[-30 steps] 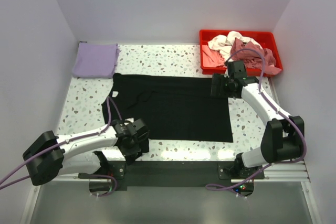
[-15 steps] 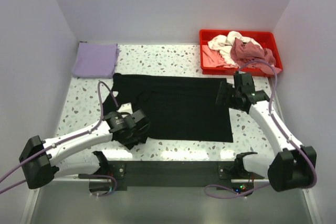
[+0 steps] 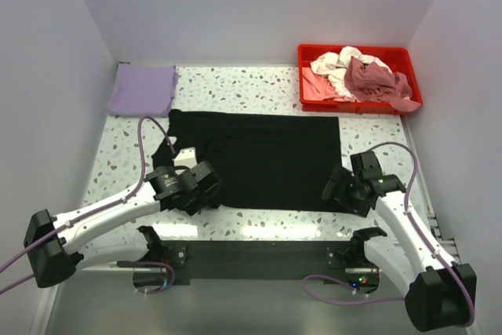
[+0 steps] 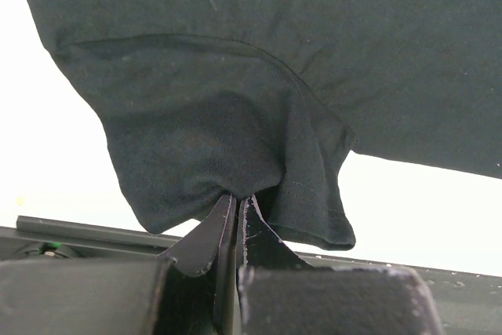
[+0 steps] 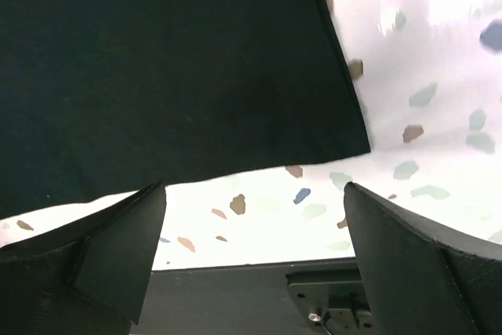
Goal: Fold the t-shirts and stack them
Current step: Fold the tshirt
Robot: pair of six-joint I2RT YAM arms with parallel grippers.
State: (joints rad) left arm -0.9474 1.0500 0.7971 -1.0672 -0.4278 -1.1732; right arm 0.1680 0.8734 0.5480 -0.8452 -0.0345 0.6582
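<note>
A large black t-shirt (image 3: 267,158) lies spread flat on the speckled table. My left gripper (image 3: 202,194) is shut on its near left sleeve (image 4: 235,147), which bunches up between the fingertips (image 4: 205,234) and is lifted a little. My right gripper (image 3: 336,192) is open and empty, low over the shirt's near right corner (image 5: 345,135). A folded lavender t-shirt (image 3: 143,89) lies at the far left corner. Pale pink, white and dusty-rose t-shirts (image 3: 357,74) are heaped in the red tray (image 3: 314,52).
The red tray stands at the far right corner against the walls. A black rail (image 3: 259,255) runs along the near table edge between the arm bases. Purple cables loop from both arms.
My right arm has swung back from the shirt's far right corner to its near right corner. My left gripper has moved slightly forward and upward, gathering the sleeve.
</note>
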